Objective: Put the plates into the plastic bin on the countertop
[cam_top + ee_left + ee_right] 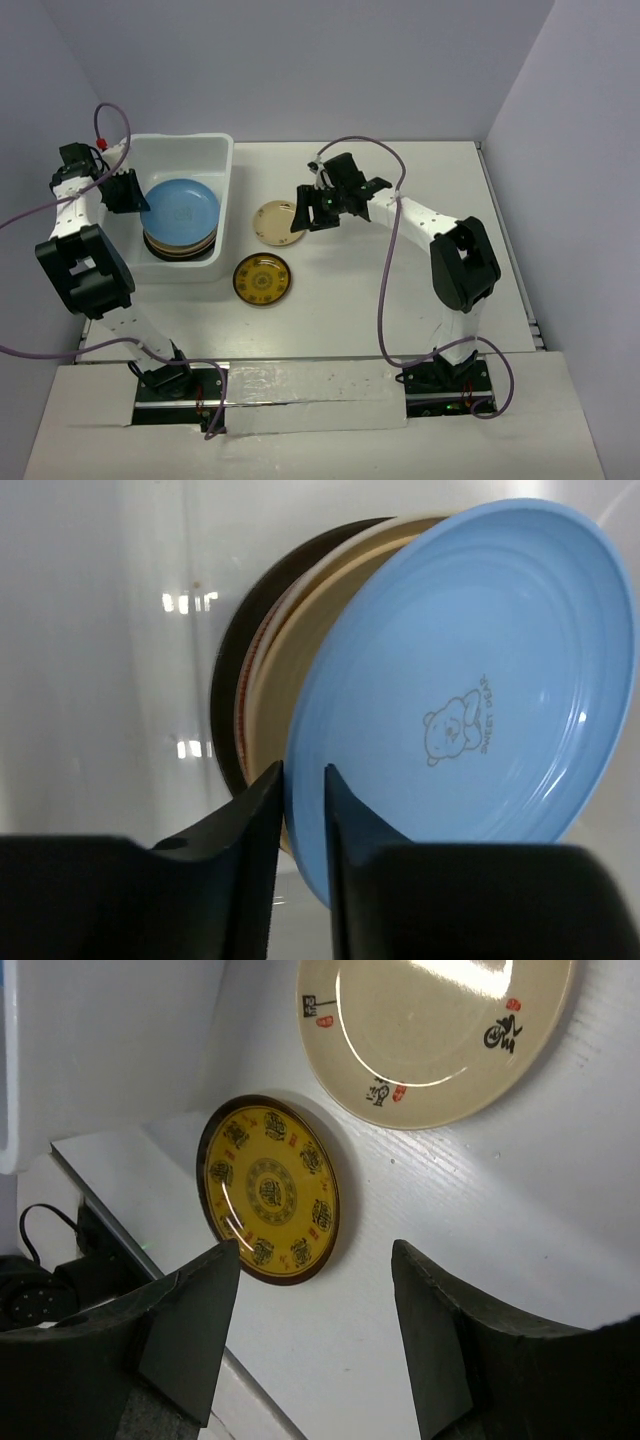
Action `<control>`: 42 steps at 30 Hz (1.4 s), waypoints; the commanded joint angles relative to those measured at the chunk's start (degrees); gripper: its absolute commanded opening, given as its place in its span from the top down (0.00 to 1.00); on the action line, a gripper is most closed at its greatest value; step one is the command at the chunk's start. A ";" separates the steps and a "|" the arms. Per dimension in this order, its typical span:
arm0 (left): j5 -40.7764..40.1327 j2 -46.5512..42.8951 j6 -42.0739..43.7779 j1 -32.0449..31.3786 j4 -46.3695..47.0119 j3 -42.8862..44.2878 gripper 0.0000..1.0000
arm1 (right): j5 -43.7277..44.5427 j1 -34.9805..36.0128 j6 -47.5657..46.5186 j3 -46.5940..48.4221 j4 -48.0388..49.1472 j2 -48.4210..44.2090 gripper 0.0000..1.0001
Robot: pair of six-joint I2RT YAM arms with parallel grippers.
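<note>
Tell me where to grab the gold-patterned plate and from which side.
The gold-patterned plate lies flat on the countertop, with the bin close on its left: pinch its raised rim at the right edge, coming down from above.

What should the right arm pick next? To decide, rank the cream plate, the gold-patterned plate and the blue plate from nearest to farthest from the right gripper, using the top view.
1. Cream plate, just left of the right gripper.
2. Gold-patterned plate, further left and toward the front.
3. Blue plate, farthest left, inside the bin.
</note>
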 commanded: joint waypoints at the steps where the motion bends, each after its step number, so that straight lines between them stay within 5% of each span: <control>1: -2.60 1.05 -1.21 0.37 1.99 1.02 0.50 | -1.31 -0.23 0.52 -1.66 3.55 0.99 0.33; 5: -2.64 -0.34 -1.74 0.23 1.92 1.81 0.16 | -1.37 0.19 1.16 -3.21 5.06 2.05 0.38; 8: -0.76 -2.64 -2.98 0.20 1.75 3.07 0.07 | -0.11 2.05 1.07 -3.71 6.07 4.06 0.47; 22: 8.40 -11.23 -6.56 -1.88 -1.93 9.02 0.05 | 2.06 9.31 -0.95 -0.48 6.15 14.43 0.57; 29: 9.71 -12.12 -6.15 -2.07 -2.76 10.01 0.04 | -1.89 9.20 -1.17 2.23 4.58 17.84 0.98; 38: 15.10 -15.01 0.78 -5.37 -5.61 9.31 0.01 | -10.52 3.82 -2.81 -10.08 8.49 0.80 1.00; 42: 16.95 -18.48 4.12 -13.61 -5.83 5.67 0.01 | -10.71 2.52 -6.21 -12.79 8.56 -8.53 1.00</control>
